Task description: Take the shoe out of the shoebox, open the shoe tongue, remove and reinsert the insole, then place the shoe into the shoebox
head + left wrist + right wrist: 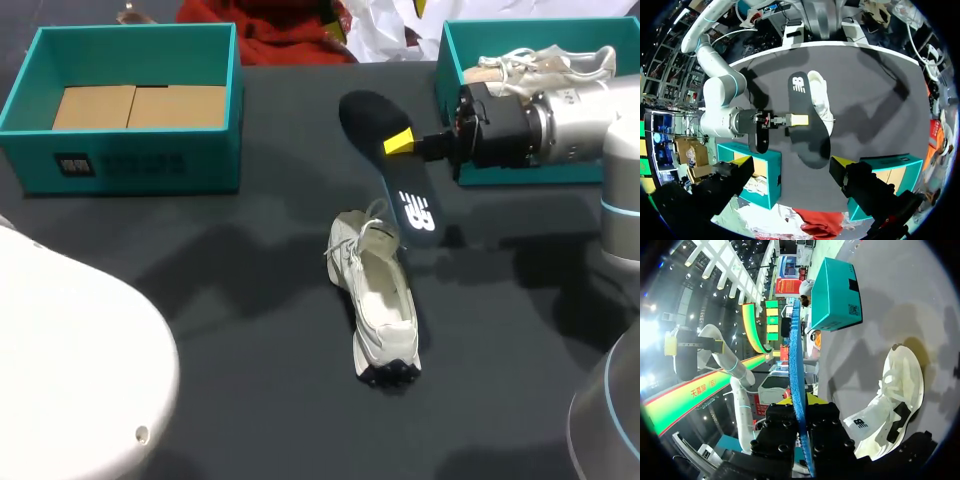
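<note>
Two pincers are in play, and only one is loaded. From the head view, the right pincer [400, 143] is clamped on the black insole [405, 190]. It holds the insole off the dark surface [250, 290], just past the white shoe [380, 300]. The shoe lies with its opening facing up, well apart from the teal shoebox [130, 160] at the far left.

In the left wrist view, the left pincer [795, 162] hangs high over the scene, fingers spread wide with nothing between them.

In the right wrist view, the insole shows edge-on, gripped from both sides, with the shoe beside and below it.

Removal looks finished, so reinsertion is likely next. That calls for aiming the insole's toe end into the shoe's opening while something steadies the shoe.
</note>
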